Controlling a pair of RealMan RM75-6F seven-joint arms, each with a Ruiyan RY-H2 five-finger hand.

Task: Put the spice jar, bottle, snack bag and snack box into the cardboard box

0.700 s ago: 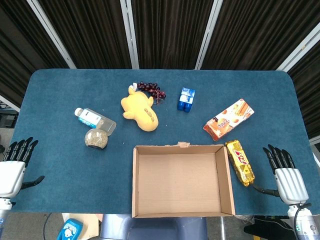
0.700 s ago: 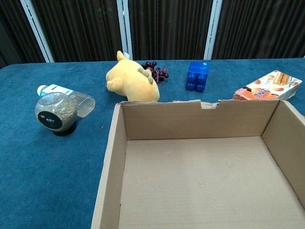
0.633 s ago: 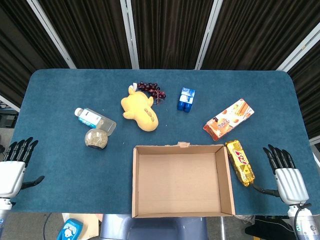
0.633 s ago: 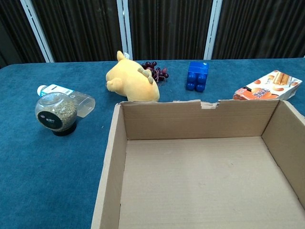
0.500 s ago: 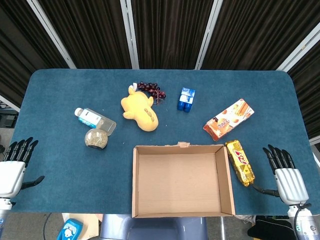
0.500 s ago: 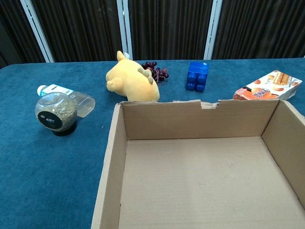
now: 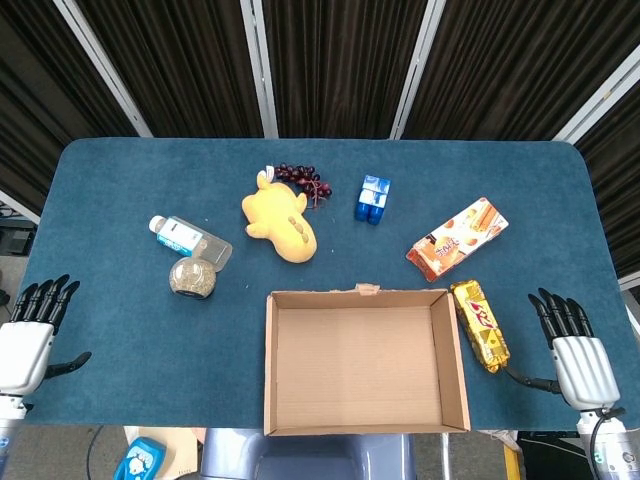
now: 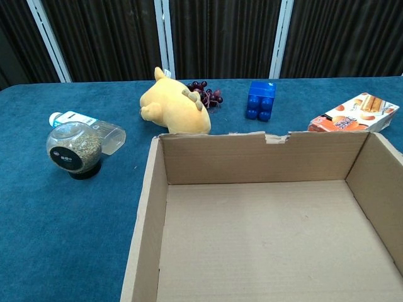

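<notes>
Cardboard box (image 7: 364, 360) sits empty at the near edge of the blue tabletop (image 7: 120, 300), open side up. Spice jar (image 7: 191, 277) stands left of it, touching the bottle (image 7: 190, 239), which lies on its side just behind. Snack bag (image 7: 479, 325) lies just beside the box's right wall. Snack box (image 7: 457, 237) lies flat behind the bag. A yellow plush toy (image 7: 279, 218), grapes (image 7: 303, 177) and a blue block (image 7: 372, 198) occupy the far centre. Left robot hand (image 7: 28, 335) and right robot hand (image 7: 570, 350) rest at the near corners, fingers spread, holding nothing.
</notes>
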